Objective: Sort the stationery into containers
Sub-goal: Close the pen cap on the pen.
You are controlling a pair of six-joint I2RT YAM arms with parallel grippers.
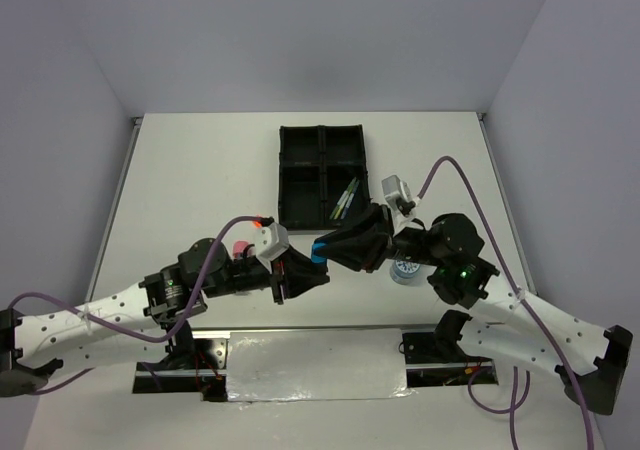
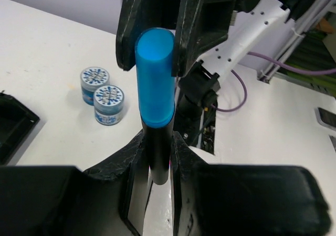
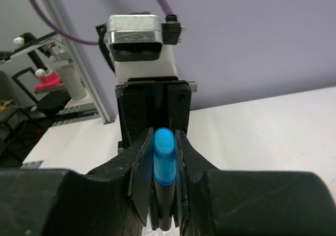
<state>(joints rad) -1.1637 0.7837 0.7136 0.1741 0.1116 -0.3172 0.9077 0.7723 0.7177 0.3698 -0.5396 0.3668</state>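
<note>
A black highlighter with a blue cap (image 1: 319, 249) hangs above the table between both arms. My left gripper (image 2: 157, 141) is shut on its black barrel (image 2: 159, 157). My right gripper (image 3: 164, 141) is shut on the highlighter's blue cap (image 3: 164, 160); the left wrist view shows those fingers (image 2: 126, 31) clamping the cap (image 2: 155, 78). The black four-compartment tray (image 1: 300, 175) lies beyond them, with thin pens (image 1: 345, 200) in its near right compartment. Two blue-white rolls (image 2: 94, 78) (image 2: 109, 100) stand on the table under the right arm.
A small pink item (image 1: 241, 246) shows beside the left wrist. One corner of the tray (image 2: 10, 126) reaches into the left wrist view. Purple cables (image 1: 440, 170) loop over both arms. Side walls border the table (image 1: 200, 170).
</note>
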